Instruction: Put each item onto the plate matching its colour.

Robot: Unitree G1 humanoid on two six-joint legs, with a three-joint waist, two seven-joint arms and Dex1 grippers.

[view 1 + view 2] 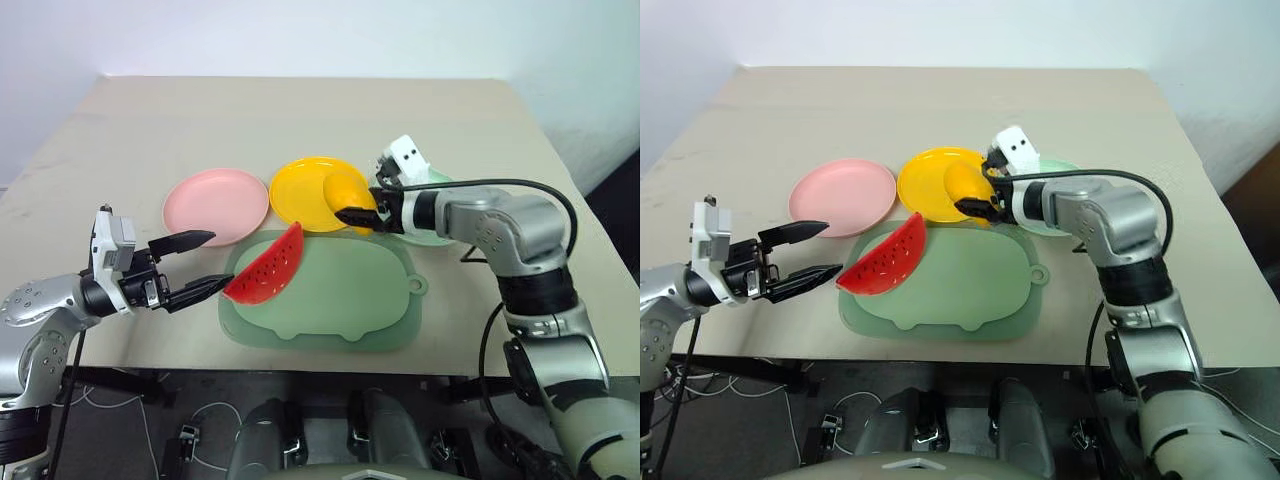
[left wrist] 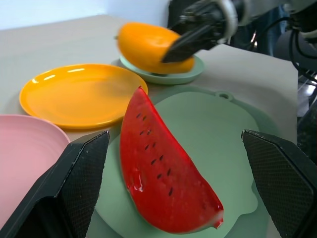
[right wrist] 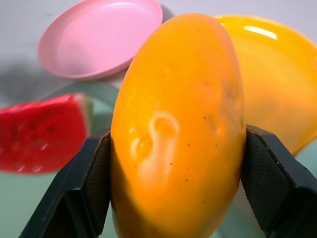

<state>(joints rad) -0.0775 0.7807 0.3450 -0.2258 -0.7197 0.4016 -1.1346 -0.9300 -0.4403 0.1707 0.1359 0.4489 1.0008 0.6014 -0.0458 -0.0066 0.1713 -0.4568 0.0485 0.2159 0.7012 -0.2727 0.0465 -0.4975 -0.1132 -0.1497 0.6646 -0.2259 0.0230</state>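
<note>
Taking the large pale green rounded-rectangle tray (image 1: pixel 340 300) as landmark: off its left edge the left gripper (image 1: pixel 196 266) hangs with fingers spread wide, empty. The red plastic watermelon wedge (image 1: pixel 266 266) lies on the tray's left part. Behind the tray sit the round pink plastic plate (image 1: pixel 214 206) and the round yellow plastic plate (image 1: pixel 300 192). Over the tray's back right edge, the right gripper (image 1: pixel 357 219) is clamped across the smooth yellow oval toy mango (image 1: pixel 346 190). It looks light, stiff and slippery, so gripping its widest middle seems wise.
</note>
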